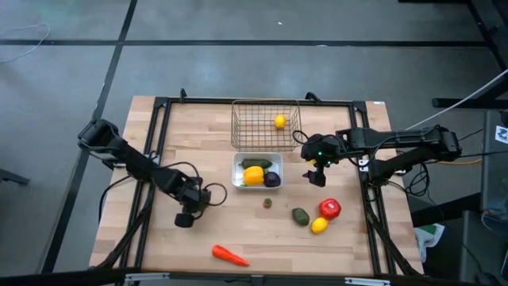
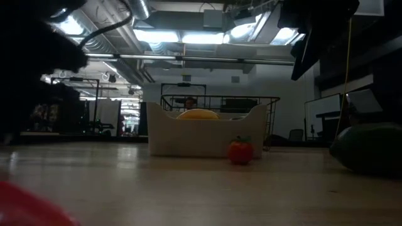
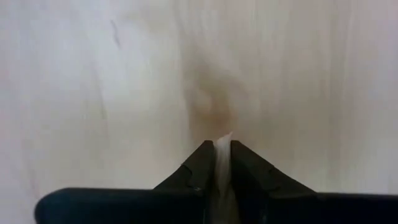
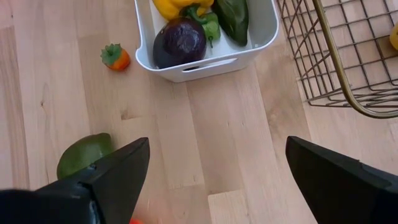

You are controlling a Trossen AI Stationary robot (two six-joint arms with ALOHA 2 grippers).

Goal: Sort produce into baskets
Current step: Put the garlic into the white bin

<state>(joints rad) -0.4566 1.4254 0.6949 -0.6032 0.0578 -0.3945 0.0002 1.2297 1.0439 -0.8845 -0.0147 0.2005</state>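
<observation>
**Produce partly sorted, five pieces loose**

The wire mesh basket [image 1: 265,125] holds one yellow lemon [image 1: 279,121]. Touching its near side, the white tray [image 1: 257,171] holds a yellow pepper [image 1: 253,176], a green pepper [image 1: 255,164] and a purple ball [image 1: 272,179]. Loose on the counter lie a small strawberry [image 1: 268,202], a dark green avocado [image 1: 300,215], a red tomato [image 1: 330,209], another lemon [image 1: 319,226] and an orange carrot [image 1: 228,254], the avocado, tomato and lemon close together.

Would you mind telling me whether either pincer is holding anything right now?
The left pincer is holding something thin and pale, and the right pincer is open.
</observation>
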